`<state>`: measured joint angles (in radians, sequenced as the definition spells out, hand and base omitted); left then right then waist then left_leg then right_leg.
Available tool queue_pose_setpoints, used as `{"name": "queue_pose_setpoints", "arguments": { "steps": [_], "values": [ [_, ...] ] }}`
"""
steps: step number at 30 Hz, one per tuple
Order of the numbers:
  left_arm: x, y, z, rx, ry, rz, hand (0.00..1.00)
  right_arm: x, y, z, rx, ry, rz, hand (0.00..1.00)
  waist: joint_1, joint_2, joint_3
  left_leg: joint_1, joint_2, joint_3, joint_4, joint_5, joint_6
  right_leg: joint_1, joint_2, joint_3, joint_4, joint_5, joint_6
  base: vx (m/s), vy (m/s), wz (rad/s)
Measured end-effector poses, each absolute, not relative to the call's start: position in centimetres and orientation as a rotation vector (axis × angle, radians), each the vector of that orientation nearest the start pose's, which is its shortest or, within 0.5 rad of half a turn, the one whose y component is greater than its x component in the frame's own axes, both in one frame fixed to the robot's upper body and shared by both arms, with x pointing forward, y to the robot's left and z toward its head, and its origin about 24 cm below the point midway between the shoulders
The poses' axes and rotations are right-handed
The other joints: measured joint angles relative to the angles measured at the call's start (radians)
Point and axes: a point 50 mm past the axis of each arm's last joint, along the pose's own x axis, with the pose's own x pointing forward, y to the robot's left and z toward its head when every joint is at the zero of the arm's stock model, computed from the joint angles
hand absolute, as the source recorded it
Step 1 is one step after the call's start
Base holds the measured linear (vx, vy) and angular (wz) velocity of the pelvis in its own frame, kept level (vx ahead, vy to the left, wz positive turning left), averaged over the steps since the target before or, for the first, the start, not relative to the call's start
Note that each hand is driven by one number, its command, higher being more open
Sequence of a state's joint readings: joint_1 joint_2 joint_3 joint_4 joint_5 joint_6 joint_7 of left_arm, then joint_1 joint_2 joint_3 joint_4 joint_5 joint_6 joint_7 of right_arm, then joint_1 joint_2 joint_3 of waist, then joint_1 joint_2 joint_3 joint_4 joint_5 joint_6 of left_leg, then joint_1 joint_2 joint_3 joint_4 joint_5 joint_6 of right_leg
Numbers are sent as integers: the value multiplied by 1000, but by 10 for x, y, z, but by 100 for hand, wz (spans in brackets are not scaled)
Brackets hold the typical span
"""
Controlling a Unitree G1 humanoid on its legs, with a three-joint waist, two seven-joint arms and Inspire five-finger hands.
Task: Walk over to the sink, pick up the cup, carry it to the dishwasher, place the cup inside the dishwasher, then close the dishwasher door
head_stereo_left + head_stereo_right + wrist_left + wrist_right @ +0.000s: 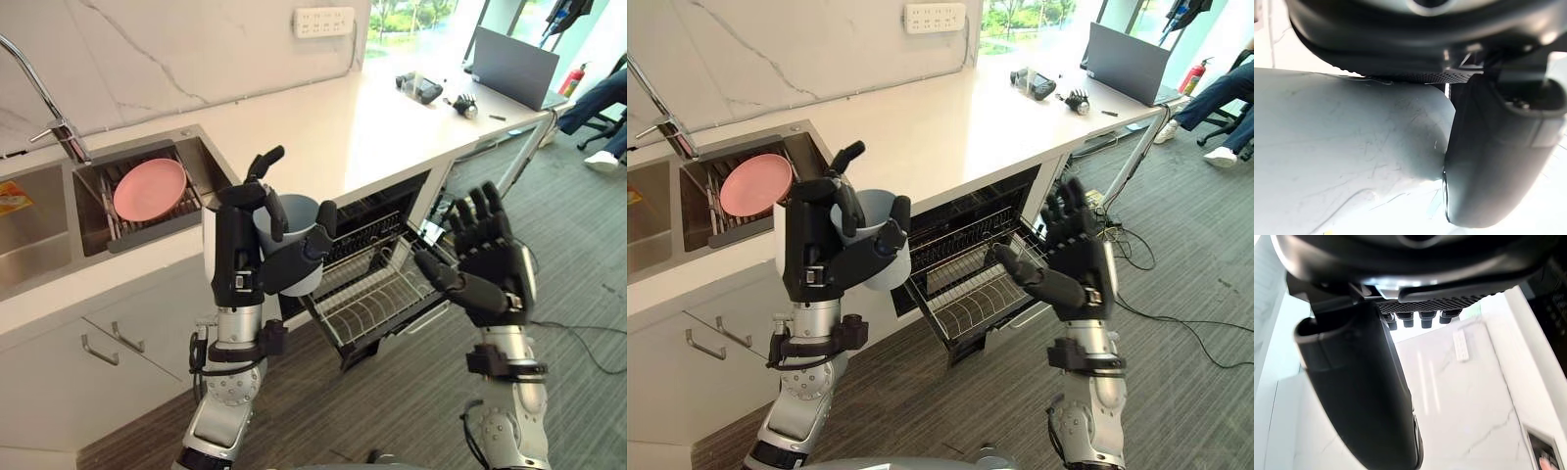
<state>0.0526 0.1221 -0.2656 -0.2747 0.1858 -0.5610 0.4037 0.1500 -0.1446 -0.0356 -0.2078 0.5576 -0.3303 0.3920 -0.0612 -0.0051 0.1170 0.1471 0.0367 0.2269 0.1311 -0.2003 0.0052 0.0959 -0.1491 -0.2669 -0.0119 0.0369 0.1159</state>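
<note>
A pale blue cup [297,217] is held upright in my left hand [240,255], whose fingers and thumb curl round its rim and side; up close the cup [1342,156] presses against the thumb [1493,161]. It hangs in the air in front of the counter edge, left of the open dishwasher [377,220]. The dishwasher's wire rack [377,294] is pulled out over the lowered door. My right hand [490,259] is raised, fingers spread and straight, to the right of the rack, holding nothing.
A sink [59,211] with a tap [59,127] is set in the white counter [392,117], a pink plate [149,189] leaning in its rack. Small dark items and a laptop [514,64] lie at the counter's far end. A person's legs [598,108] are at far right. Cupboard doors lie below.
</note>
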Motion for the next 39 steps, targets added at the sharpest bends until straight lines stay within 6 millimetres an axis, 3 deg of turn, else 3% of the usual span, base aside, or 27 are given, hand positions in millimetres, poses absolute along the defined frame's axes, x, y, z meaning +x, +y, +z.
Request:
{"name": "queue_pose_setpoints", "arguments": {
  "steps": [2, 16, 33, 34, 39],
  "values": [
    [207, 115, 137, 40, -815, 85, 0, 215, -166, 95, 327, -444, 368, 100, 13, 1, 0, -1, -3, 0, 0, 2, -2, 8, 2, 0, -16, 11, -1, -71, -1, 0],
    [206, 108, 137, 65, -817, 28, 0, 222, -127, 95, 339, -331, 615, 100, 17, 6, -6, -24, -4, -28, -24, 30, -11, 9, 8, -30, -61, 35, -9, -33, -27, 6],
    [198, 93, 141, -10, -811, -108, 0, 232, -101, 99, 326, -270, 596, 100, 21, 25, -49, -32, -6, -48, -37, 48, -14, 13, 9, -52, -71, 41, -14, -40, -26, 4],
    [199, 94, 141, -32, -803, -106, 0, 233, -100, 100, 328, -271, 595, 0, 20, 25, -49, -31, -6, -51, -43, 53, -14, 13, 9, -55, -71, 42, -15, -64, -34, 7],
    [200, 96, 140, -54, -782, -91, 0, 235, -94, 98, 333, -255, 589, 0, 21, 25, -50, -29, -5, -59, -59, 70, -18, 12, 10, -63, -71, 45, -20, -74, -35, 5]
  ]
}}
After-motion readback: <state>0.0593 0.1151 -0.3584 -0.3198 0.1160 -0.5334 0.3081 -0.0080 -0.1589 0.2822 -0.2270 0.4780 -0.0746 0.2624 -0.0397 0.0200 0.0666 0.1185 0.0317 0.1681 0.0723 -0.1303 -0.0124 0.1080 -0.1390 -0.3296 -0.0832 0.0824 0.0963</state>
